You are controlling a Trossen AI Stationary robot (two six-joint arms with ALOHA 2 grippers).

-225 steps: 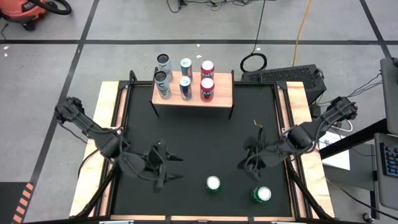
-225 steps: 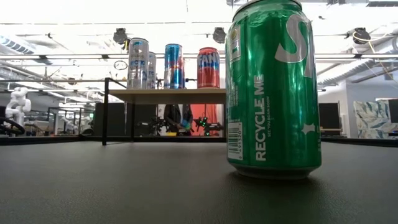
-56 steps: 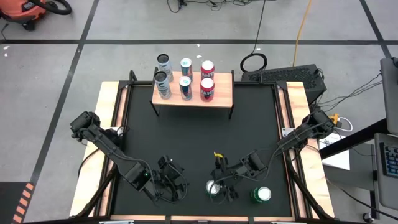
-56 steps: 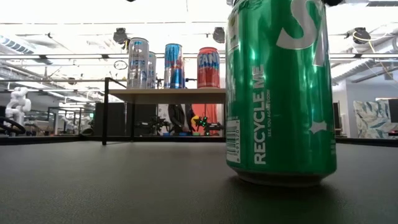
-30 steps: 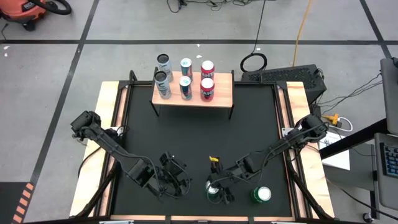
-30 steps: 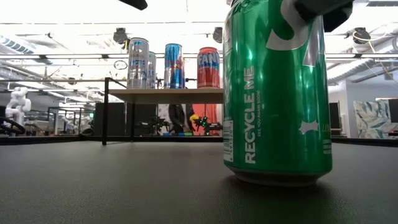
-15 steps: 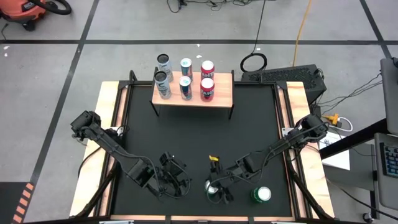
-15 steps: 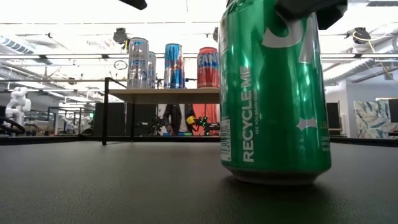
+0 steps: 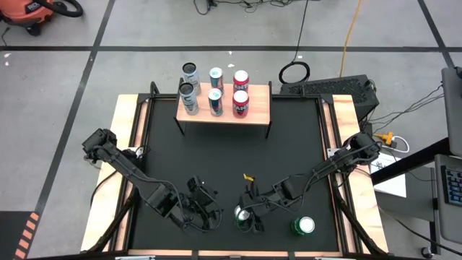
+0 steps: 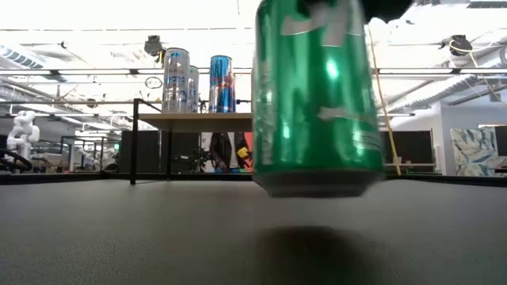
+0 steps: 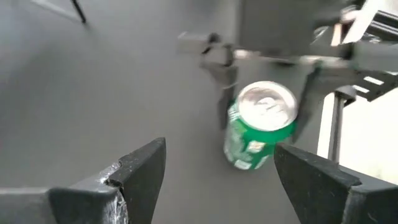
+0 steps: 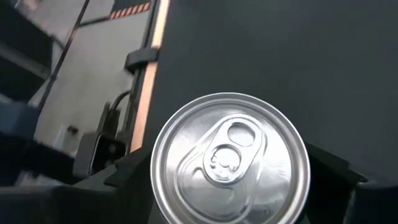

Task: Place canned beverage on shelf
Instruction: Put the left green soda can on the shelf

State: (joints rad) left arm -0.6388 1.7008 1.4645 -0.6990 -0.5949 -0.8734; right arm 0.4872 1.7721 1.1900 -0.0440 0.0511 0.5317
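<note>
The right gripper [image 9: 245, 219] pinched the green aluminium beverage can [image 10: 313, 95], apparently lifted clear of the black table mat [image 10: 119, 237]. The left gripper [image 11: 214, 171] waited spread nearby. Transfer to the light-wood shelf [image 9: 224, 108] remained; a second green can [image 9: 303, 226] stood unplaced.

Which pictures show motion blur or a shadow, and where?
Low view: the green can is smeared and hangs above a soft shadow on the mat. Left wrist view: the same can and the right claw around it are blurred.
</note>
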